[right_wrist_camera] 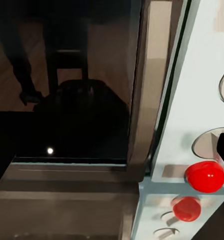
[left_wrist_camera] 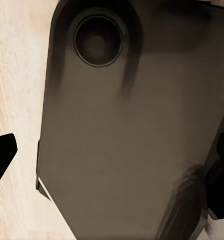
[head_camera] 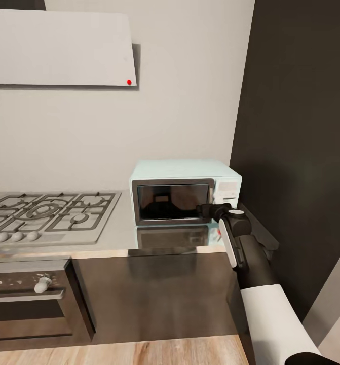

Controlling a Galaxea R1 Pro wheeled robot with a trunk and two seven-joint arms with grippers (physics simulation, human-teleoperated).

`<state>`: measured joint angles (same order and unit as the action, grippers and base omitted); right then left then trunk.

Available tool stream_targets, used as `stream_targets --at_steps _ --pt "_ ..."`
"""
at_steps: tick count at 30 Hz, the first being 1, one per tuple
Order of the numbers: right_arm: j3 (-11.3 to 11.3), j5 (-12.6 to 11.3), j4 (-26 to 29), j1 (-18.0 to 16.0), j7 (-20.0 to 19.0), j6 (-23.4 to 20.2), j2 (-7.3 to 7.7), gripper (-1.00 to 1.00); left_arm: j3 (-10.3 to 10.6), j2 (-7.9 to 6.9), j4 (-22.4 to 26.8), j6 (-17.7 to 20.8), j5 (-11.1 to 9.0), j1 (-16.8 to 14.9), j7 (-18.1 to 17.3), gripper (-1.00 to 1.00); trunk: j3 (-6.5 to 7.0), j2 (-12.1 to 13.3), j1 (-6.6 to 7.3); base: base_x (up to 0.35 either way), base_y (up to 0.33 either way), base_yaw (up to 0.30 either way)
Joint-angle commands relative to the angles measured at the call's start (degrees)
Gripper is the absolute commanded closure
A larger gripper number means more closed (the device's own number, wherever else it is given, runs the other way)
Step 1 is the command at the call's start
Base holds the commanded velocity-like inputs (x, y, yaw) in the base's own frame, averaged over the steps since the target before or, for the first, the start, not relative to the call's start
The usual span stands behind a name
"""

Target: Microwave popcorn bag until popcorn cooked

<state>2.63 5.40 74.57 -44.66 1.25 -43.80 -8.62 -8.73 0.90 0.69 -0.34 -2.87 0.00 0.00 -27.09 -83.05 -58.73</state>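
Steel countertop [head_camera: 124, 238] | microwave [head_camera: 185, 191] shut, against grey wall [head_camera: 190, 101] | hob [head_camera: 48, 213] beside

Even soft light; glossy countertop [head_camera: 124, 238] reflections; wrist views blurry.

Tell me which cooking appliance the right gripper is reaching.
The microwave: the pale-blue box on the countertop. The right gripper is at its door's right edge, away from the gas hob and built-in oven.

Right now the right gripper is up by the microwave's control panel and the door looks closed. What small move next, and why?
Probably ease the right gripper onto the red button and press: the microwave door sits shut and the gripper is already at the panel. Whether the popcorn bag is inside can't be told through the dark glass.
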Motion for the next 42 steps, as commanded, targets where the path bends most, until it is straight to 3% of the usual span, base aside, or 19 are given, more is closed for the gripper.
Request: stream_targets --at_steps 1,42 --pt "0.00 0.56 0.05 -0.03 -0.09 -0.28 0.00 -1.00 -0.24 0.00 0.03 -0.02 -0.30 0.00 0.00 -1.00 -0.06 -0.03 0.00 0.017 0.000 0.000" --pt "-0.26 0.98 0.05 -0.07 0.43 -0.14 0.05 -1.00 -0.24 -0.03 0.02 -0.01 -0.30 0.00 -0.05 -1.00 -0.06 -0.03 0.00 0.072 -0.012 0.000"
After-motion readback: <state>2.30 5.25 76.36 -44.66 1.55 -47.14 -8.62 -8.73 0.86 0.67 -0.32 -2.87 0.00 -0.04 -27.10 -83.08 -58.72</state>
